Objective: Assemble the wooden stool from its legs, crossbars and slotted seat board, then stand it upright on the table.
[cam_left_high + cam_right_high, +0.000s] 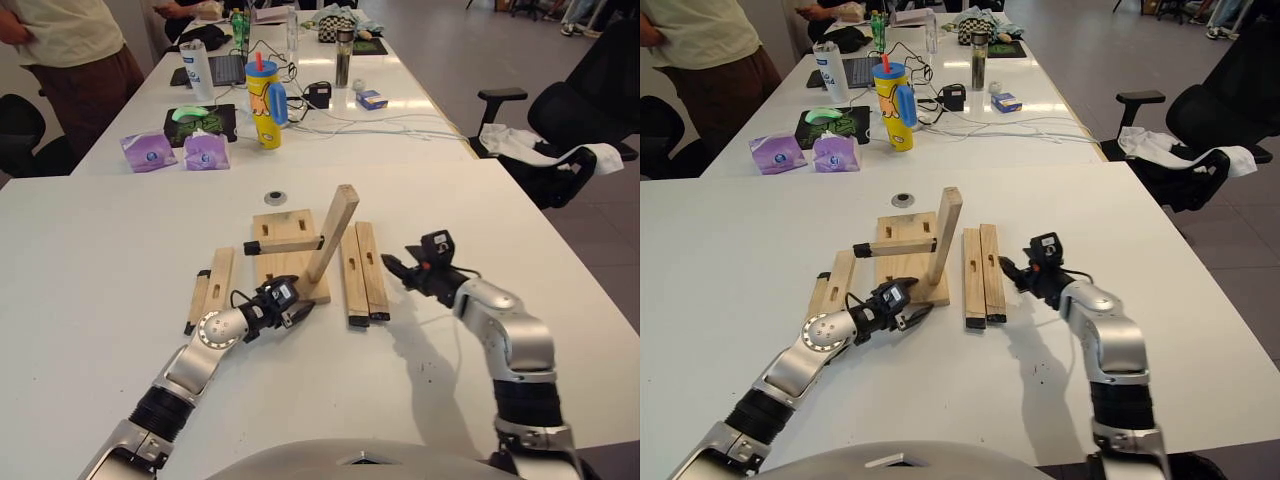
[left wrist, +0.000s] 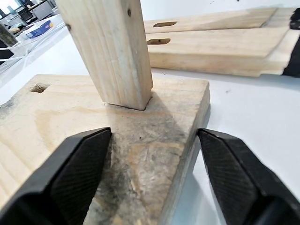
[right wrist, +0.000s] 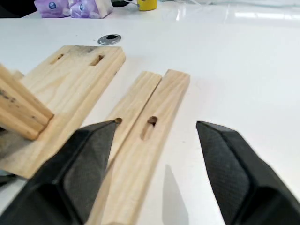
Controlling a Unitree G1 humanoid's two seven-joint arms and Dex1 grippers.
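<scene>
The slotted seat board (image 1: 283,228) lies flat mid-table. One leg (image 1: 334,232) stands tilted in a slot at its near right corner, and a crossbar (image 1: 283,245) sticks out of that leg to the left. My left gripper (image 1: 298,308) is open, its fingers (image 2: 79,173) astride the board's near corner (image 2: 70,117) just below the leg (image 2: 112,47). Two slotted legs (image 1: 362,272) lie side by side to the right of the board. My right gripper (image 1: 392,268) hovers open beside those legs (image 3: 145,122), holding nothing. Two more wooden pieces (image 1: 212,285) lie left of the board.
A metal grommet (image 1: 275,197) sits in the table behind the board. On the far table stand a yellow cup (image 1: 266,100), purple packets (image 1: 178,152) and cables (image 1: 390,128). An office chair (image 1: 570,130) stands off the right edge. Bare table surrounds the parts.
</scene>
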